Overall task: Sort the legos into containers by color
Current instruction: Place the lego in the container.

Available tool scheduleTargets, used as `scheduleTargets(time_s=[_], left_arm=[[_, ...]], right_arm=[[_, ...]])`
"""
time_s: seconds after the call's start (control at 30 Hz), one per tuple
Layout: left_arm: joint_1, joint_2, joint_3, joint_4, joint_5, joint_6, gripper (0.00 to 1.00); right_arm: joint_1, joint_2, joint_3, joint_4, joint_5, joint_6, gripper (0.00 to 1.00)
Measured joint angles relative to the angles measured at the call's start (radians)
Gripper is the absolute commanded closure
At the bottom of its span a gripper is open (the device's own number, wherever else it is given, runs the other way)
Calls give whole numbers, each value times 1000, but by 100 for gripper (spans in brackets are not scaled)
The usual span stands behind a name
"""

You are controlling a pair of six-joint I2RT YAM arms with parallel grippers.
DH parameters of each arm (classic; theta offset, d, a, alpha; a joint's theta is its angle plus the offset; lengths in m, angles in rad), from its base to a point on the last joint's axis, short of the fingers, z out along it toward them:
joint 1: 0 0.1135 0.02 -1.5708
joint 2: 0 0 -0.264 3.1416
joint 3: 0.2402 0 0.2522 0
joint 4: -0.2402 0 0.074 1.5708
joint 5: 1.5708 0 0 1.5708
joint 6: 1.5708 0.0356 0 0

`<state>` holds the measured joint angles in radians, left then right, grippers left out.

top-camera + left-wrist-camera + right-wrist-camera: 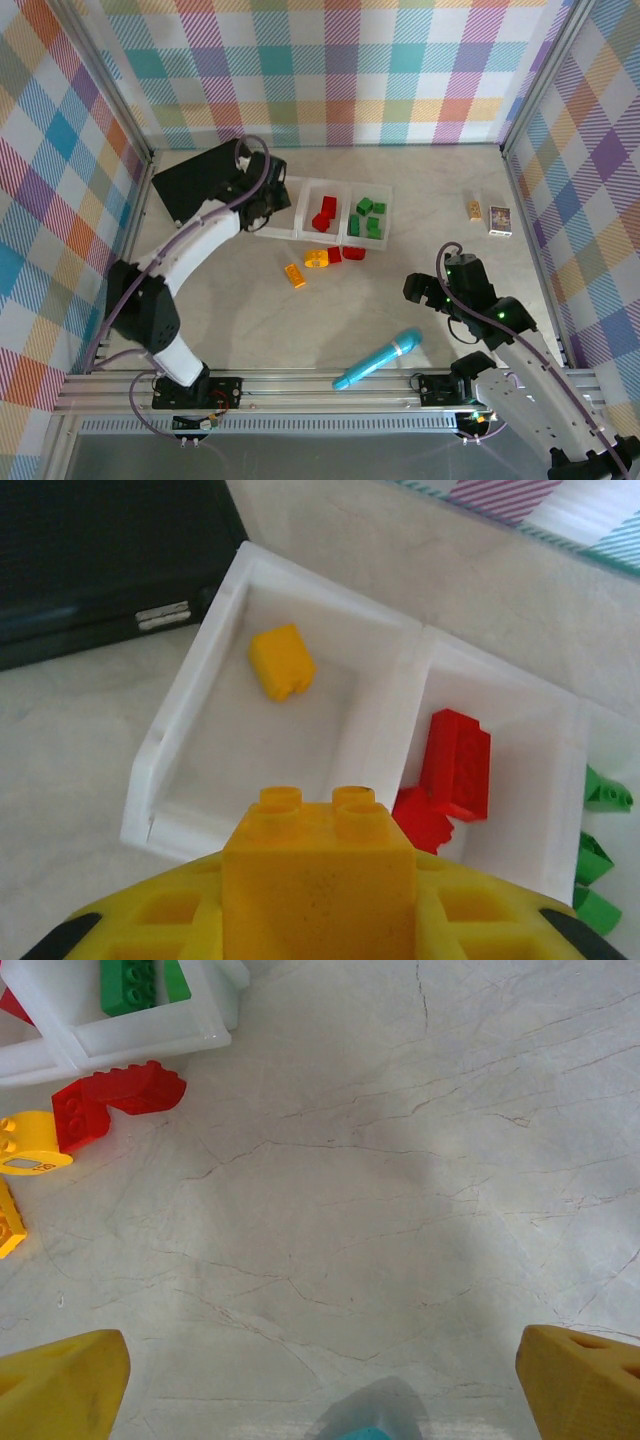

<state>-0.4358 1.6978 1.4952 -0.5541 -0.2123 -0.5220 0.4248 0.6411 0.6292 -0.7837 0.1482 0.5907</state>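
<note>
"Legos (318, 258), where?"
"Some in the tray (385, 720) toward the far edge, others loose beside it. Left fingers (140, 925) pinch a yellow brick (318, 875) above it."
"Right fingers (60, 1380)?"
"Wide apart. Pale marbled surface (420, 200), plaid walls (340, 60)."

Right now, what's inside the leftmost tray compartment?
One loose yellow brick lies on the floor of the leftmost compartment. Part of its near side is covered by the left tool and the held yellow brick, so anything there can't be seen.
</note>
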Motion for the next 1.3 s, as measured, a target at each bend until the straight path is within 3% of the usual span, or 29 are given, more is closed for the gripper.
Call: scheduleTargets(time_s=[0.23, 0.57, 0.7, 0.8, 1.17, 1.3], left_arm=[[105, 253, 160, -50, 143, 93, 81], [99, 375, 264, -82, 201, 151, 78], [99, 417, 306, -99, 201, 161, 67], [99, 433, 307, -108, 201, 175, 56], [99, 428, 303, -120, 201, 200, 43], [95, 341, 215, -93, 201, 201, 36]], right_arm=[[0, -1, 0, -5, 0, 0, 1], [0, 35, 1, -8, 0, 0, 1], [0, 42, 1, -10, 0, 0, 1], [0, 43, 1, -12, 0, 0, 1], [0, 42, 1, -12, 0, 0, 1], [0, 38, 1, -13, 0, 0, 1]])
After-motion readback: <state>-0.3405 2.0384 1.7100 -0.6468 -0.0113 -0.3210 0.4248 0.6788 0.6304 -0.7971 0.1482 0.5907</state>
